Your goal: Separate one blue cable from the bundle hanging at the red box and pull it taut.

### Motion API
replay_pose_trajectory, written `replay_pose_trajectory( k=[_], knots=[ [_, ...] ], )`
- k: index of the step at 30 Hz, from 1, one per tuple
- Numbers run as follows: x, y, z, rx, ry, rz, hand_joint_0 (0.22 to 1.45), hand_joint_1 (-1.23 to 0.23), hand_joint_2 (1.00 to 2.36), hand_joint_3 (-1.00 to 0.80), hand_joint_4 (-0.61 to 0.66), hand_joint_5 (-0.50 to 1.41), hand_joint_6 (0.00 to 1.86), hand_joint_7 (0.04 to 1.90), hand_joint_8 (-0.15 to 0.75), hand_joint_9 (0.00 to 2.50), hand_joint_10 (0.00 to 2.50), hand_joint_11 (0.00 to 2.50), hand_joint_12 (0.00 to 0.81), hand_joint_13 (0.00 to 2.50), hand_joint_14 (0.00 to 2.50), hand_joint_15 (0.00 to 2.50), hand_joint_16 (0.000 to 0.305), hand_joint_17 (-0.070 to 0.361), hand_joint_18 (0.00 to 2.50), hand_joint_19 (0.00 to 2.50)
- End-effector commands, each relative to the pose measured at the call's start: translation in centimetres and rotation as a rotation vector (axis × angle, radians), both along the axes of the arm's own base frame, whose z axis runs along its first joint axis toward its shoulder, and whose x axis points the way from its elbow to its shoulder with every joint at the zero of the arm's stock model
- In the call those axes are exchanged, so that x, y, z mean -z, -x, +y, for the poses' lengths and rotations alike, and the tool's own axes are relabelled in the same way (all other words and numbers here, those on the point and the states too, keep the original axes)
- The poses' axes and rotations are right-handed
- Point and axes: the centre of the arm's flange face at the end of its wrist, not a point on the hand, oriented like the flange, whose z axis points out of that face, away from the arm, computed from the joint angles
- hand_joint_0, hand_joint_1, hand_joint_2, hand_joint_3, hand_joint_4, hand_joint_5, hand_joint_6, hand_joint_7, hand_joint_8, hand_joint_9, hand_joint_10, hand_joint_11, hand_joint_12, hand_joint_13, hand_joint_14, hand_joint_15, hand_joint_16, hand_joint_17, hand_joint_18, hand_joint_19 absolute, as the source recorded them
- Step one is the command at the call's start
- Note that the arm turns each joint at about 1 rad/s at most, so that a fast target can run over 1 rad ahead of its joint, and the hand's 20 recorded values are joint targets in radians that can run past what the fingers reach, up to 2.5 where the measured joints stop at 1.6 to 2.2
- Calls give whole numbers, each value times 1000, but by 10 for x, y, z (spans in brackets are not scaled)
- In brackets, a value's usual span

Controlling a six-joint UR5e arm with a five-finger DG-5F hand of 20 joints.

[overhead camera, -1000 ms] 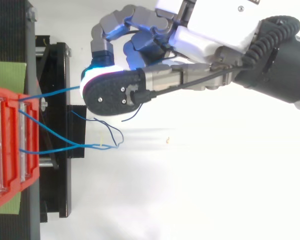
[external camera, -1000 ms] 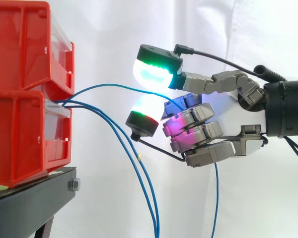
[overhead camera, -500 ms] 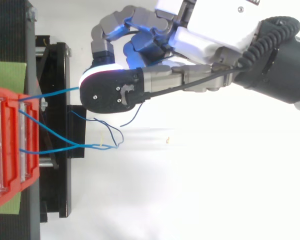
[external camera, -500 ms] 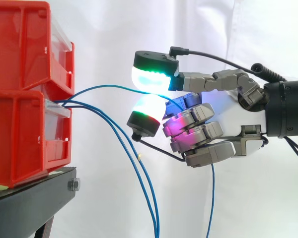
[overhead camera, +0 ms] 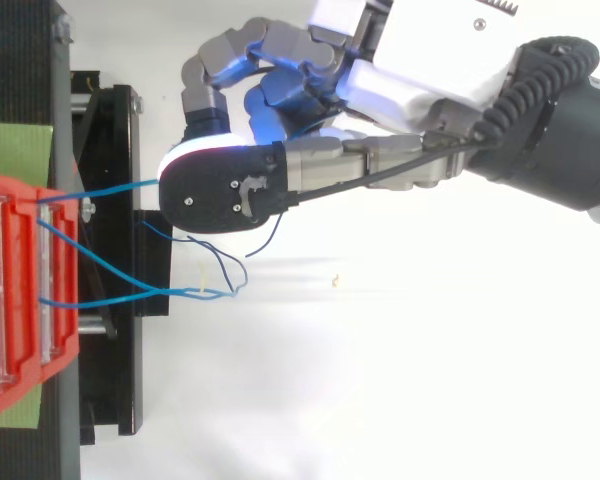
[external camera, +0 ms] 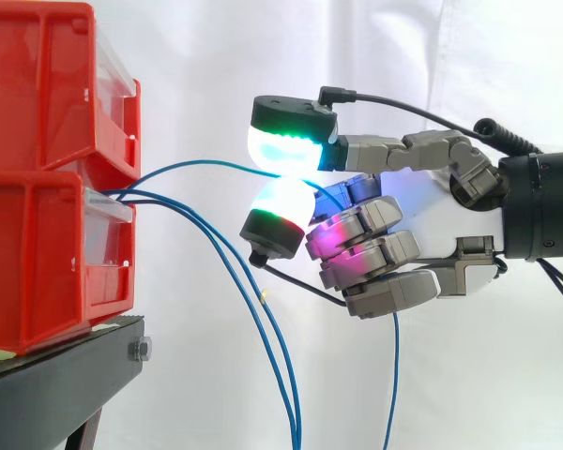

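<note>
We see the hand (external camera: 422,211) right of the red box (external camera: 38,253), its fingers (external camera: 291,131) clamped on one blue cable (external camera: 202,162), which arcs from the box's front to between their glowing tips.

Red box (external camera: 47,253), lower of 2 stacked, stood upright. 3 thin blue cables left its front edge. 1 blue cable (external camera: 202,163) rose rightward in a shallow arch, not taut, and was pinched between 2 glowing pads (external camera: 286,141) of the hand (external camera: 427,211). Its free tail hung straight down beyond. The other 2 cables (external camera: 263,328) drooped slack, side by side.
</note>
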Motion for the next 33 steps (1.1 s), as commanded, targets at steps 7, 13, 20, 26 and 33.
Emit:
replay_pose_trajectory(
  k=[7,13,20,26,33],
  knots=[
    [5,3,0,-3,13,18,713,-665,1024,-183,161,-210,947,1237,376,686,2169,1444,397,812,2500,1455,42,94,1364,2139],
    [49,20,-1,-6,15,56,712,-660,1024,-183,164,-210,947,1238,380,685,2178,1423,405,815,2500,1432,42,95,1373,2143],
    [53,17,-1,-5,2,-13,710,-659,1025,-172,163,-209,945,1256,379,687,2245,1401,400,824,2500,1443,42,95,1394,2126],
    [54,17,0,-14,8,-11,708,-660,1026,-150,159,-207,946,1266,385,687,2324,1422,404,837,2500,1440,43,96,1412,2134],
    [55,19,-1,-11,11,0,711,-660,1025,-152,159,-207,947,1263,383,671,2437,1422,411,843,2500,1447,43,96,1426,2129]
  ],
)
